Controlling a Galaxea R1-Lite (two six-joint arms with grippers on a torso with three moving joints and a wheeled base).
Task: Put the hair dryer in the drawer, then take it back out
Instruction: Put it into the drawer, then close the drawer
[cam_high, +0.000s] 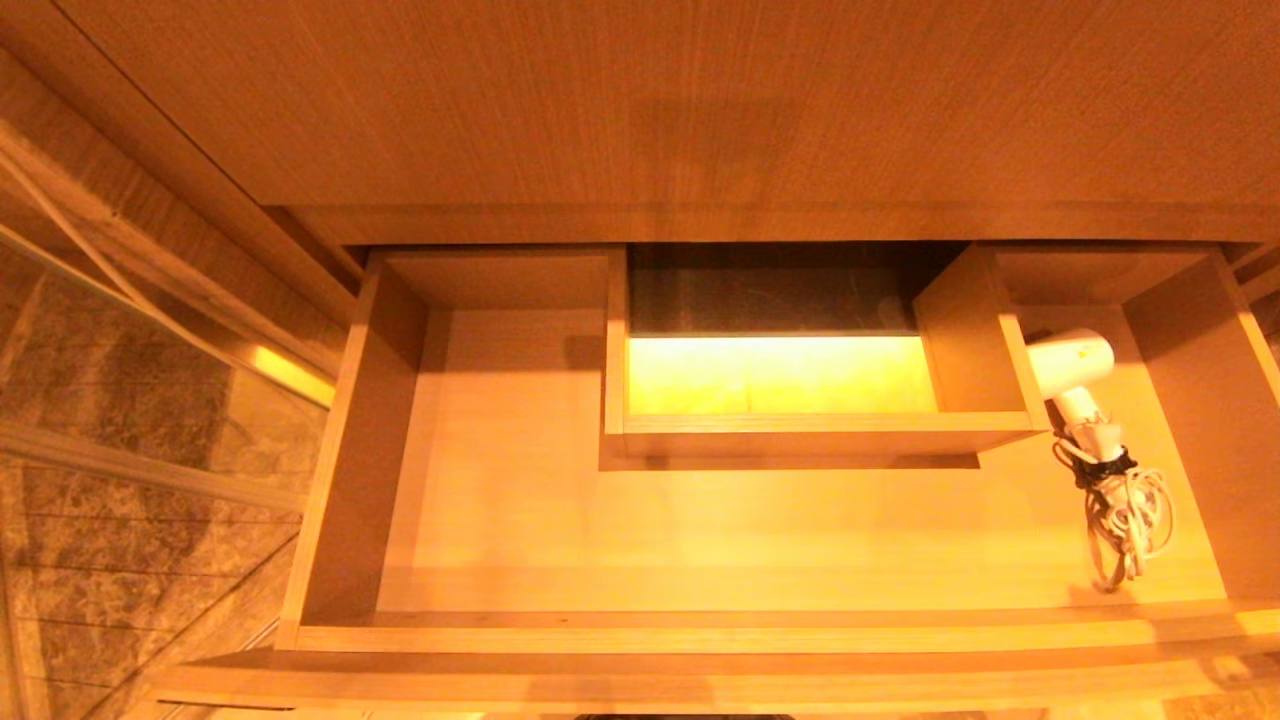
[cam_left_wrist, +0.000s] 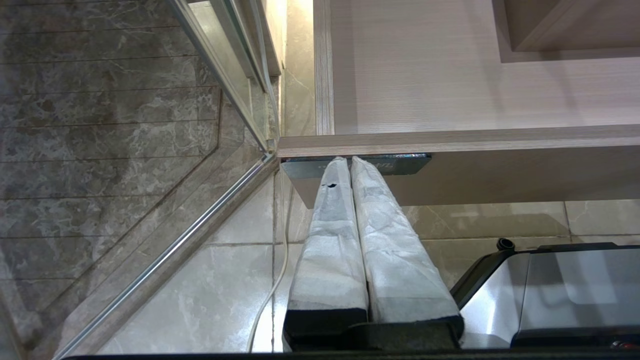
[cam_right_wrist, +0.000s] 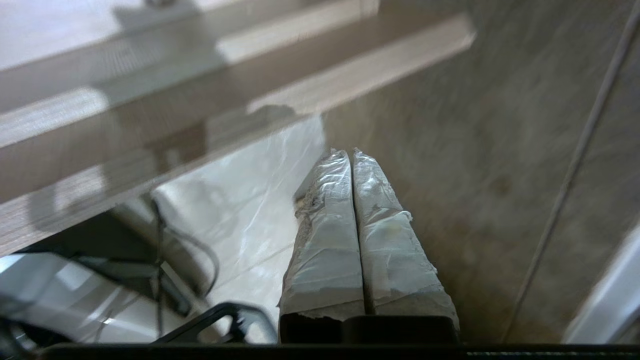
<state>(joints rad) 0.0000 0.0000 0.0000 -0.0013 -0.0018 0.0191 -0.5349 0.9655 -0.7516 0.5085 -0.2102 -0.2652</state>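
The wide wooden drawer (cam_high: 700, 630) stands pulled out in the head view, with a boxed cut-out (cam_high: 800, 435) in its middle. The white hair dryer (cam_high: 1072, 372) lies inside at the drawer's right end, its cord bundled (cam_high: 1125, 510) in front of it. Neither arm shows in the head view. My right gripper (cam_right_wrist: 350, 152) is shut and empty, outside the drawer, below its front edge (cam_right_wrist: 150, 145) and near a tiled wall. My left gripper (cam_left_wrist: 348, 160) is shut and empty, parked below the drawer's front by its dark label (cam_left_wrist: 400, 164).
A glass shower partition with a metal rail (cam_left_wrist: 165, 255) stands to the left of the cabinet. The countertop (cam_high: 650, 100) overhangs the drawer's back. The robot's base (cam_left_wrist: 550, 295) sits on the tiled floor under the drawer, with a white cable (cam_left_wrist: 280, 260) beside it.
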